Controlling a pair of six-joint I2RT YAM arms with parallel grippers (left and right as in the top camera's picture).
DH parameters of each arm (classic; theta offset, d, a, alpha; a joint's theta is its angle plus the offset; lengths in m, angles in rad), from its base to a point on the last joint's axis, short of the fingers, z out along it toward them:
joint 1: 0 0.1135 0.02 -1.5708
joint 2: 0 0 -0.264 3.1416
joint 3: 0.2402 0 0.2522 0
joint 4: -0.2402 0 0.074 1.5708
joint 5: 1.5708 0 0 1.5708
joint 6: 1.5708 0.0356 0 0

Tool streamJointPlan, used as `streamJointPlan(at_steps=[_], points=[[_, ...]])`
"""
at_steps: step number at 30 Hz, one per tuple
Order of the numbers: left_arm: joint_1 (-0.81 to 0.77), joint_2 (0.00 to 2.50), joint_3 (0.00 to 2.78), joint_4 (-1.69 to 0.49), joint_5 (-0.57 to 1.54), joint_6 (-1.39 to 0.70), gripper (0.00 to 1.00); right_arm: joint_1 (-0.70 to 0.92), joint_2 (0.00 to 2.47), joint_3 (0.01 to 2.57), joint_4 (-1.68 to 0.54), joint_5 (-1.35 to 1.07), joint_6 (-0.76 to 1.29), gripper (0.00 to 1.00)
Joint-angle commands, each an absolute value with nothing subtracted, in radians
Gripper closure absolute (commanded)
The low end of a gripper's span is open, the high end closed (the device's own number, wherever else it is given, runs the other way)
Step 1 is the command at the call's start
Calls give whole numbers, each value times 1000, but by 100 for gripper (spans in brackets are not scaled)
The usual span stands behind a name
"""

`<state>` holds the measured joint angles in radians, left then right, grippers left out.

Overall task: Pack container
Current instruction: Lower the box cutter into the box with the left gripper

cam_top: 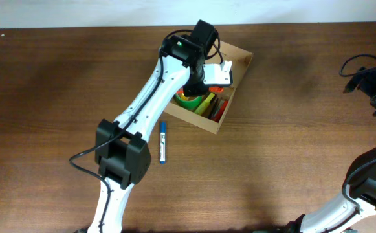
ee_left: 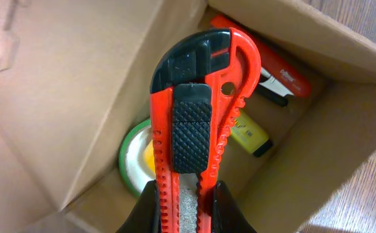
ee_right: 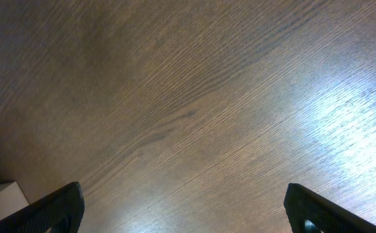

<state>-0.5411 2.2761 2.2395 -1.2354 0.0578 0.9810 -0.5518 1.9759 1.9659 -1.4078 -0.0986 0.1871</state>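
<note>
Blue pen (cam_top: 163,142): one, loose on the surface (cam_top: 58,97), left of middle, just beside the near-left wall of the container (ee_left: 77,84), not packed yet.

Next, left pincer (ee_left: 186,210): clenched on one red utility knife (ee_left: 200,110), grasped by its lower body, nose pointing into the box.

Container: one, brown cardboard, open, near the far edge of the surface, about midway along it.

You look to be mid-drop. Lower until the knife is below the rim, aim for free floor clear of what's already in, then let go. Releasing high risks a bounce off the contents or a hang-up on the wall. Don't let the fingers touch the cardboard, or the box may slide.

Inside, counted: one green tape roll (ee_left: 131,162), one yellow marker (ee_left: 252,133), one red stapler-like item (ee_left: 281,74). Anything under them, can't tell.

Right pincer (ee_right: 184,207): one, released, jaws wide apart, empty, hovering over bare wood by the right edge, well apart from the box.

Pen likely goes in next.
</note>
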Motion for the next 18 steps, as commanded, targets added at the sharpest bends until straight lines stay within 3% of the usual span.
streamJointPlan(at_steps=[1,18], points=[[-551,2305,2259,-1243,120,1001,98,-551,1985,1963,-1406,-94,191,1],[-569,2358,2258,-1370,142,1001,99,-551,1985,1963,-1406,-94,191,1]])
